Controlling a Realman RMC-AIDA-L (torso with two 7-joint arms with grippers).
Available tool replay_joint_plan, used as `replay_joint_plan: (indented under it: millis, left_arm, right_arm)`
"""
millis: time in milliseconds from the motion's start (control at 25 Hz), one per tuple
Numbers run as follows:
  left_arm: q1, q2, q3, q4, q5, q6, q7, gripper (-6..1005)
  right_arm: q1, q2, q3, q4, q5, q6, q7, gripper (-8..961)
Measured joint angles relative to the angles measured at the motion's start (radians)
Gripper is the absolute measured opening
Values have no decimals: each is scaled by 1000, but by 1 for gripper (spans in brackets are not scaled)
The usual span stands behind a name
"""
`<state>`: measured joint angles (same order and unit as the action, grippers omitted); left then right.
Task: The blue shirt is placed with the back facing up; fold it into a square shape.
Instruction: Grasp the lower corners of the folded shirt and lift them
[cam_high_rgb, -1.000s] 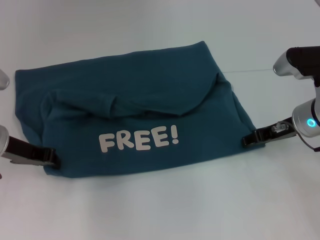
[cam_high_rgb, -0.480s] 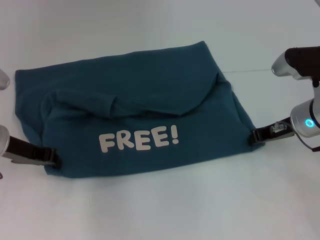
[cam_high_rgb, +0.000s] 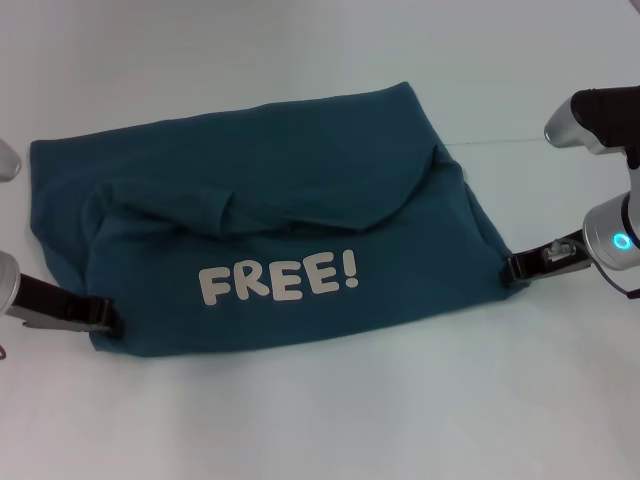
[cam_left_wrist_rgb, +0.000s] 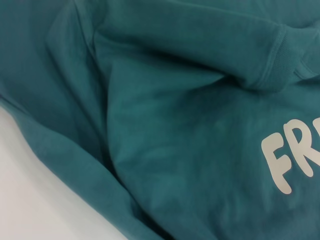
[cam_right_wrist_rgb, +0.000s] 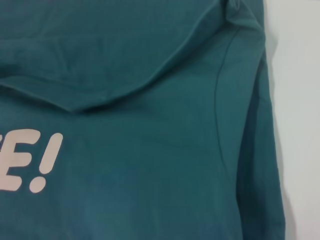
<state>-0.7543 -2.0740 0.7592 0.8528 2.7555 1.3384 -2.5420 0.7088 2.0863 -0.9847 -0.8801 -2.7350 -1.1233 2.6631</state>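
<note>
Fingers of the left gripper (cam_high_rgb: 103, 317) pinch the near left corner of the blue shirt (cam_high_rgb: 270, 215), which lies folded, lettering up, on the white table (cam_high_rgb: 330, 420); the right gripper (cam_high_rgb: 516, 269) pinches its near right corner.

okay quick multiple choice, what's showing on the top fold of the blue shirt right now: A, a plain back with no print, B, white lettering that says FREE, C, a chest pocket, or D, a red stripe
B: the head view shows the blue shirt folded so that white "FREE!" lettering faces up on the near flap.
</note>
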Motion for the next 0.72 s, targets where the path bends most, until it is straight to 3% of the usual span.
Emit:
replay_joint_plan:
  millis: [560, 720]
  left_arm:
    - [1, -1, 0, 0, 4, -2, 2, 67]
    - [1, -3, 0, 0, 5, -3, 3, 67]
  right_arm:
    - [0, 2, 0, -58, -52, -58, 35, 176]
    - [5, 4, -10, -64, -105, -69, 62, 446]
